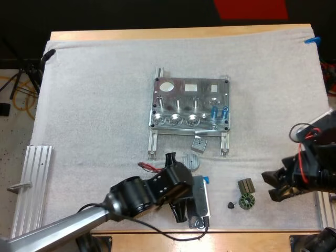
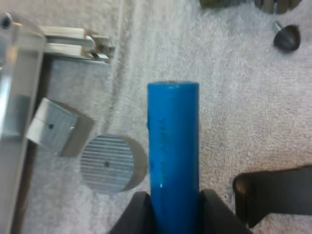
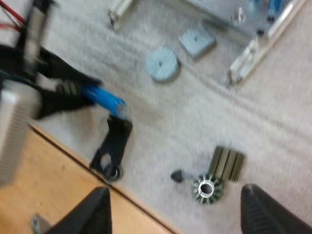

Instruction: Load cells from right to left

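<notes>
Clamped between my left gripper's (image 2: pixel 174 201) fingers (image 2: pixel 139 217), a blue cell (image 2: pixel 173 146) hangs over the mat (image 1: pixel 94 105) just beside a disc (image 2: pixel 107 163) and a block (image 2: pixel 51 127), on the near side of the fixture (image 1: pixel 191 100). Two more cells (image 1: pixel 219 112) stand at the fixture's right end. My right gripper (image 1: pixel 273 185) hovers with fingers spread apart near the dark parts (image 1: pixel 245 194), well apart from the fixture.

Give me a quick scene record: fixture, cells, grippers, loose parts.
fixture: machined metal fixture, mid-mat
loaded: two blue cylindrical cells in its right end
left gripper: shut on another blue cylindrical cell
right gripper: open, near small dark parts
loose: ribbed metal disc, square metal block, by fixture's near edge
</notes>
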You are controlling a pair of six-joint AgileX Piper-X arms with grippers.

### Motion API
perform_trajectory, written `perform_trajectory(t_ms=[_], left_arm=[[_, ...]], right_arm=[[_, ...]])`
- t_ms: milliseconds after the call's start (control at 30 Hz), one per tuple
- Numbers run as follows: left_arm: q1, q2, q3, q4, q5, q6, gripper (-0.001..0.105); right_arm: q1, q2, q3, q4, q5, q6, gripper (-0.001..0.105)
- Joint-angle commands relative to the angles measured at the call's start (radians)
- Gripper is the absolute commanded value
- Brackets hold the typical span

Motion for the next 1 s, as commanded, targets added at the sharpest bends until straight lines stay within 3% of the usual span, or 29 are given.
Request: perform_trajectory(t_ms=[0,233,467,633,967], left_arm=[[0.003,-0.039,-0.003,-0.007,0.006,0.007,0.0],[0.003,-0.137,-0.003,-0.007,0.022,0.031,0.0],[0.003,-0.15,-0.003,-0.007,0.022,0.031,0.0],[0.003,-0.15,-0.003,-0.007,0.022,0.031,0.0],[0.003,-0.15,-0.003,-0.015,0.022,0.048,0.0]], right_arm=[[0.0,-0.002,0.039,-0.007,-0.04,0.0,0.056],[0.0,0.001,0.17,-0.182,-0.233,0.078,0.056],[0.0,0.001,0.232,-0.327,-0.29,0.152,0.056],[0.0,0.001,0.306,-0.437,-0.387,0.222,0.056],[0.0,0.003,0.394,-0.61,-0.445,0.302,0.056]])
